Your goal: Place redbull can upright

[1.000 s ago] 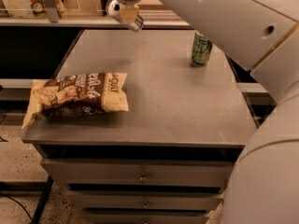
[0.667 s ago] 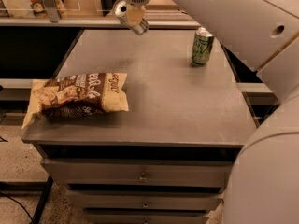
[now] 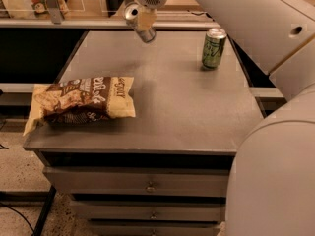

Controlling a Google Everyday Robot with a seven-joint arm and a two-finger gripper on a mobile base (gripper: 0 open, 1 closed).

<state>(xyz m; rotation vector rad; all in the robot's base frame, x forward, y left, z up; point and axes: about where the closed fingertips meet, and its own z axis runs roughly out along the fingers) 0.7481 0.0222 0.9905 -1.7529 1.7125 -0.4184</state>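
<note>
Silver can in jaws abv table

Gripper, high over the far edge of the table, left of centre: its wrist is cut off by the top edge. A pale finger closed over the tilted redbull can hides the can's middle, so only the two ends show. Robot arm runs out at the right and bottom edges and hides the table's near right corner. Lettering on green can and chip bag: too blurred to read. Lowest drawer: cut off at the bottom.
</note>
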